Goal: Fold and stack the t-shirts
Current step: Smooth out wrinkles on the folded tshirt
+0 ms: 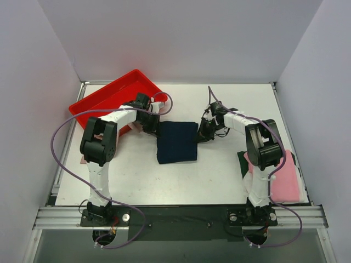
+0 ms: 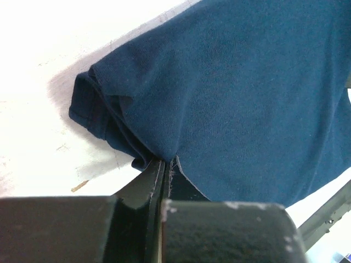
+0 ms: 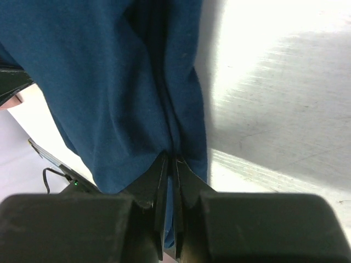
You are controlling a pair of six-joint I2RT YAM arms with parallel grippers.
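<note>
Left gripper (image 2: 164,160), right gripper (image 3: 171,156) pinch squarish navy t-shirt (image 1: 176,142), side edges.

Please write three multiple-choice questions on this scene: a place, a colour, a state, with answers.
1. Where is the red tray? A far left of the table; B near right; C centre.
2. Which colour is the t-shirt in the centre? A pink; B beige; C navy.
3. How is the left gripper? A wide open; B shut on the t-shirt; C shut on nothing.
Key: 1 A, top view shows it there; 2 C, both wrist views show navy cloth; 3 B, it pinches the cloth edge.
</note>
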